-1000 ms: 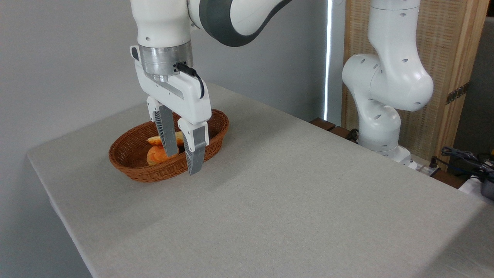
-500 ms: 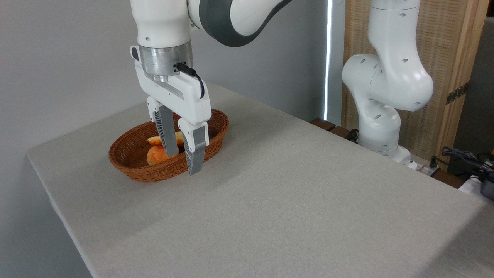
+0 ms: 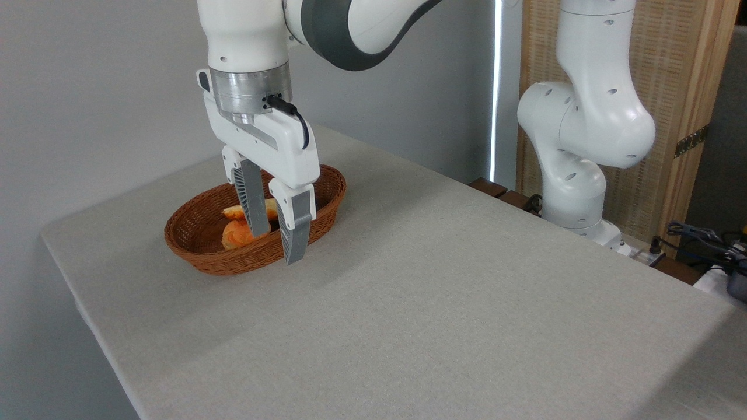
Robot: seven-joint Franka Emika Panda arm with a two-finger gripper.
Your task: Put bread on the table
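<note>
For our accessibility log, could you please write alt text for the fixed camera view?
A white robot arm's open gripper hangs over a brown wicker basket holding orange-gold bread and a bun, on a grey-beige table. The fingers partly hide the bread.

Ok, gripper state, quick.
Gripper: open, holding nothing, fingers hanging over the basket above the bread.
</note>
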